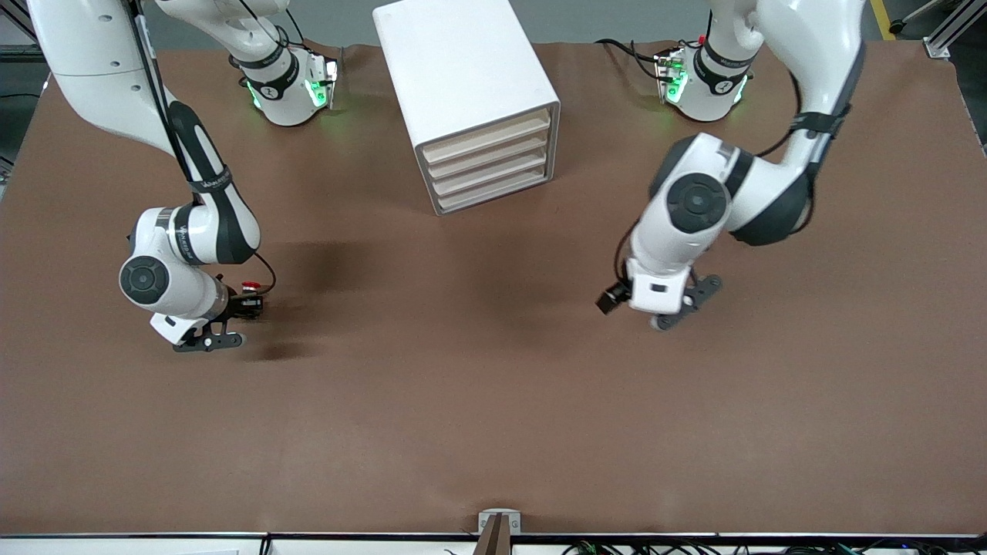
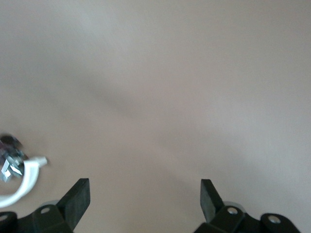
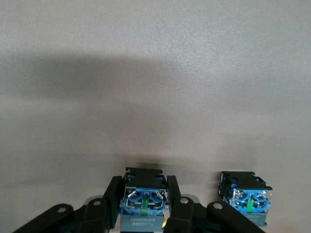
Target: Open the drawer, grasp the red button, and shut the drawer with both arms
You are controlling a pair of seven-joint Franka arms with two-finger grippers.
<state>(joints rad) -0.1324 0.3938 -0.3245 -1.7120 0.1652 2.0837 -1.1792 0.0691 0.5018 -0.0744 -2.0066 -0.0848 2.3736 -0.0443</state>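
My right gripper [image 3: 143,184] is shut on the button [image 3: 144,201], holding it by its dark blue-black body; the wrist view hides its cap. In the front view this gripper [image 1: 227,327] hangs low over the table toward the right arm's end. A red cap [image 1: 249,287] shows right beside it. The white cabinet [image 1: 463,69] stands at the middle of the table near the bases. Its several beige drawer fronts [image 1: 487,158] are all pushed in. My left gripper [image 1: 682,308] is open with nothing in it, over bare table [image 2: 155,97], its fingertips [image 2: 82,189] wide apart.
A second blue-black button body [image 3: 245,199] sits close beside the held one; I cannot tell which of the two bears the red cap. Brown table [image 1: 493,401] stretches between the grippers and the front edge.
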